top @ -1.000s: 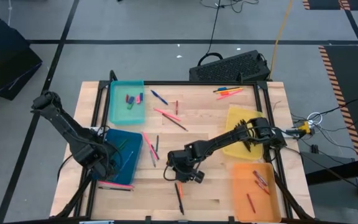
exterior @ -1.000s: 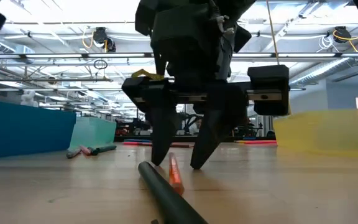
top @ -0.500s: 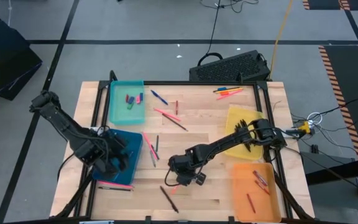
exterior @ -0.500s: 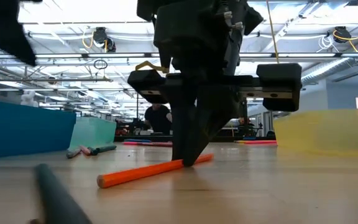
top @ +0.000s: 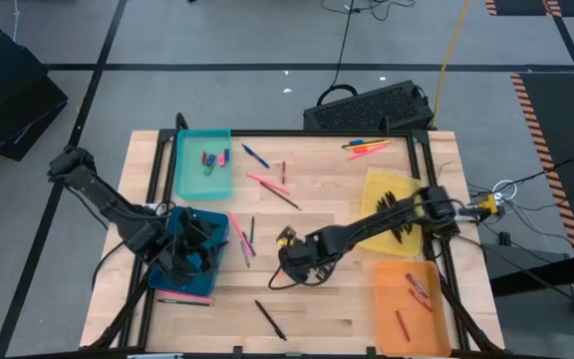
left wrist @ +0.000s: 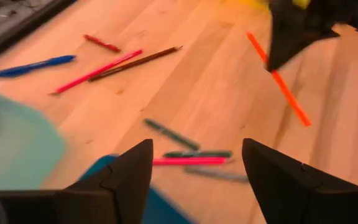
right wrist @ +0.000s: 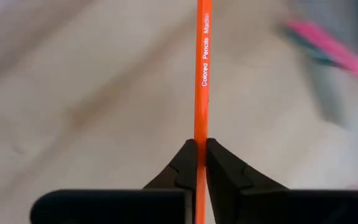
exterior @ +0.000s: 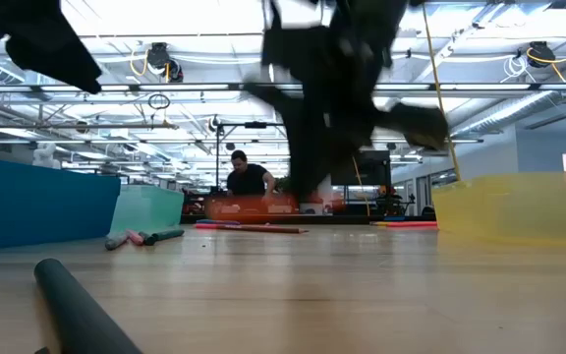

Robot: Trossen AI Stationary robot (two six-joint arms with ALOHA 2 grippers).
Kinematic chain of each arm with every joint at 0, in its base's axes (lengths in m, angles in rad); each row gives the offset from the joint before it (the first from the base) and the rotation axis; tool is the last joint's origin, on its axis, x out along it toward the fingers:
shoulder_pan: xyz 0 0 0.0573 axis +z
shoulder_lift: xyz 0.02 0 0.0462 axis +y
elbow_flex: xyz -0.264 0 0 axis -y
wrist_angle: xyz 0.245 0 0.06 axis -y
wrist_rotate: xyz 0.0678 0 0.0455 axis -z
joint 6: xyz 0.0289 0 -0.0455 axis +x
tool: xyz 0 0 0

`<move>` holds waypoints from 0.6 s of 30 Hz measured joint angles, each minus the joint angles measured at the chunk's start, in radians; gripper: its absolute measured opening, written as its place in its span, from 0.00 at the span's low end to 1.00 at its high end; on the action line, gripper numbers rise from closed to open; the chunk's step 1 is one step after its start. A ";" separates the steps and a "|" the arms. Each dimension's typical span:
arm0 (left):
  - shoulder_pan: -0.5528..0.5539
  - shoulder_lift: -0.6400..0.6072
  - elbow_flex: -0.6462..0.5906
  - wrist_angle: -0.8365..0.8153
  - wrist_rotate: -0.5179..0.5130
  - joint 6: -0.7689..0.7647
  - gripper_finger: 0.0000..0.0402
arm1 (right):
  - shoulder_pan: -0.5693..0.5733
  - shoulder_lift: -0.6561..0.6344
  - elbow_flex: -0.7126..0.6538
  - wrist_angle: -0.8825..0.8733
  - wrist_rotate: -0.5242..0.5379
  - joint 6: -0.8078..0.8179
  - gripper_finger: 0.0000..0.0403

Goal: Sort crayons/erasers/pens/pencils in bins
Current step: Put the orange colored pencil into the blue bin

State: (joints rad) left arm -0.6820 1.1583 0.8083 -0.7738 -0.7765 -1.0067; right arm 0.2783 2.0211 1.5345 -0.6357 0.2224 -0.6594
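The right gripper (right wrist: 197, 163), above mid-table, has its jaws clamped on an orange coloured pencil (right wrist: 201, 68) held clear of the wood for transfer to a bin, while the left gripper (left wrist: 194, 163), jaws apart, hovers over the dark blue bin (top: 210, 224).

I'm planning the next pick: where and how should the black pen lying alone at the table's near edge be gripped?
Grip the black pen at mid-length, coming straight down, fingers closing across its thin shaft. It lies flat and diagonal with bare wood either side, so the wrist should turn to match its slant.
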 joint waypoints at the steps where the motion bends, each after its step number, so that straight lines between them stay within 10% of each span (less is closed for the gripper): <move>1: 0.014 0.000 -0.018 0.054 0.008 0.022 0.63 | 0.000 -0.021 0.002 0.002 0.044 0.005 0.03; 11: 0.308 0.000 -0.193 0.656 0.357 0.218 0.68 | 0.004 -0.113 0.003 0.058 0.330 -0.111 0.03; 18: 0.516 0.016 -0.201 0.731 0.715 0.299 0.68 | 0.004 -0.114 0.003 0.192 0.359 -0.330 0.03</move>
State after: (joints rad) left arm -0.1663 1.1747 0.6075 -0.0433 -0.0620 -0.7078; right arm 0.2821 1.9072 1.5372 -0.4433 0.5814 -0.9891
